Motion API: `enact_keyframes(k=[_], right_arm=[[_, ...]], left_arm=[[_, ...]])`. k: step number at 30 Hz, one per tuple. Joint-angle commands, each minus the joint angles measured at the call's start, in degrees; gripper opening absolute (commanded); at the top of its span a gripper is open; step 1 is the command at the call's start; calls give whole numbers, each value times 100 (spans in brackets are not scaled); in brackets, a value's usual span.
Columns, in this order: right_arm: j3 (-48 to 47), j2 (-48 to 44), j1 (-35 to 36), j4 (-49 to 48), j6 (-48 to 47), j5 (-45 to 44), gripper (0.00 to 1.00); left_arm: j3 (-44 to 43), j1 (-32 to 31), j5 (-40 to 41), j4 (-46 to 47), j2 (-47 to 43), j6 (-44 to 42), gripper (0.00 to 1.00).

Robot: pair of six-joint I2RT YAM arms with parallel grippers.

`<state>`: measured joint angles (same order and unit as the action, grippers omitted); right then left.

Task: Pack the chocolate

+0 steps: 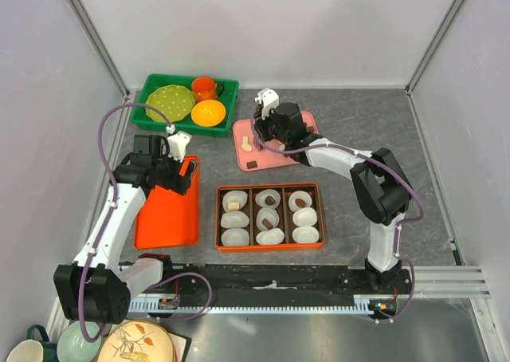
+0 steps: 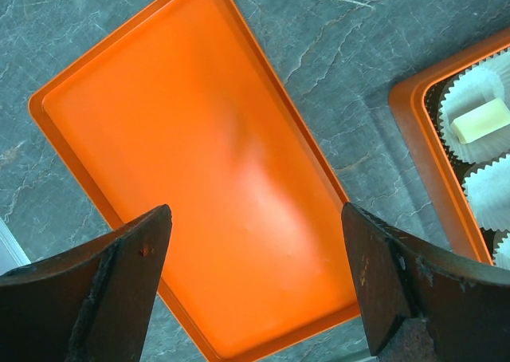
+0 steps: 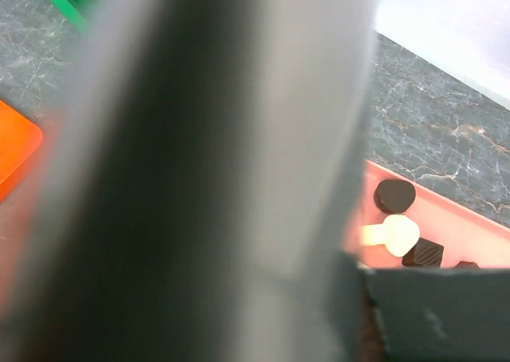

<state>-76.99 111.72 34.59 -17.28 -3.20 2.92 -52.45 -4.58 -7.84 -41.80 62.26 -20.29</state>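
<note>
The left pincer point(image 2: 255, 212) is held spread above the orange tray point(image 2: 199, 139); over the pink tray point(image 1: 271, 161) of chocolate point(image 3: 396, 195), the right pincer's state cannot be told.

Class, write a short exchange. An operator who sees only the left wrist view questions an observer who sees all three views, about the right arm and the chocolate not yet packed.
Operator: I see only an orange tray and a corner of the box. Where is the right gripper?
Observer: It is over a pink tray.
Operator: Is any chocolate on that tray?
Observer: Yes, dark pieces and a cream piece lie on it.
</note>
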Motion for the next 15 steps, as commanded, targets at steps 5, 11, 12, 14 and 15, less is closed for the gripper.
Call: enact_keyframes(k=[5,11,12,14,15], right_arm=[[157,-738,-31,-294,65,-2,26],[755,-1845,13,39,232,77,24],[843,-2004,109,127,224,86,24],[1141,-2513,232,435,162,104,23],[1229,-2854,389,540,145,78,23]], left_arm=[[-161,45,-113,41,-65,-168,94],[-161,45,-122,-12,-170,-168,94],[-152,45,-130,-12,-188,-159,94],[-134,45,-139,-12,-197,-150,94],[-134,45,-148,-21,-188,-150,94]])
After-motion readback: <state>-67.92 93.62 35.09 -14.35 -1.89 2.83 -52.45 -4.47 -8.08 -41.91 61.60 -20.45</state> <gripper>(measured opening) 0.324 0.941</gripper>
